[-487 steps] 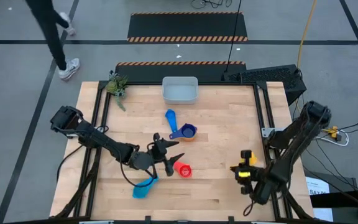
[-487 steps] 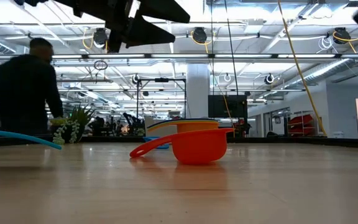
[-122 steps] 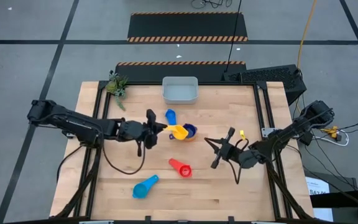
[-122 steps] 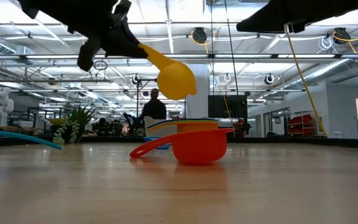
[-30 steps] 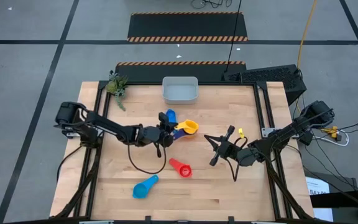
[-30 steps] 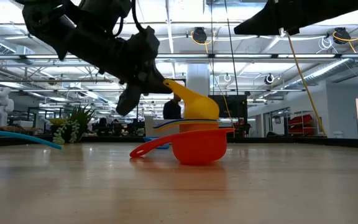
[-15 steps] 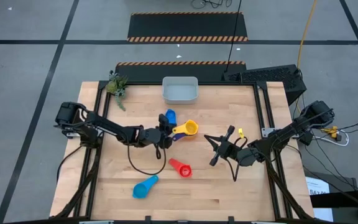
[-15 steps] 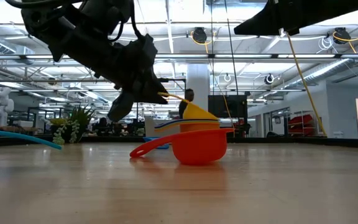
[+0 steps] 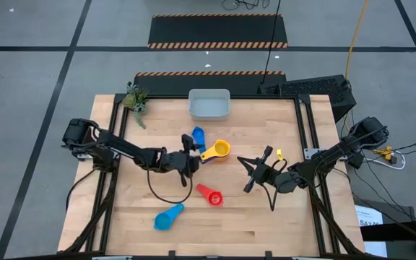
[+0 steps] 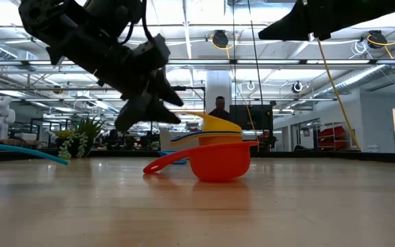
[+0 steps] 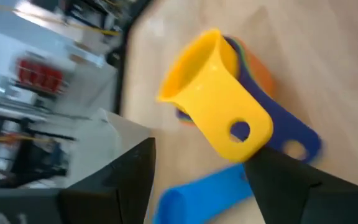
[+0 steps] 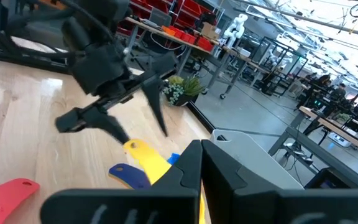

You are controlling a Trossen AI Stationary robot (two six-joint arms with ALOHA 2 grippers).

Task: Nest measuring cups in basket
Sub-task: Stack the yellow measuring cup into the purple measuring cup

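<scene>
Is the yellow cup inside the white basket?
No, the yellow cup sits on other cups in the middle of the table, while the basket stands apart at the far edge.

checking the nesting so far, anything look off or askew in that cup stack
Yes: the yellow cup sits tilted on the stack, one side of its rim raised, not seated flat. The whole stack is on the table, while the basket holds no cups. The left gripper, jaws open, is beside its handle.

Printed letters on a white sheet beside the table.
</scene>
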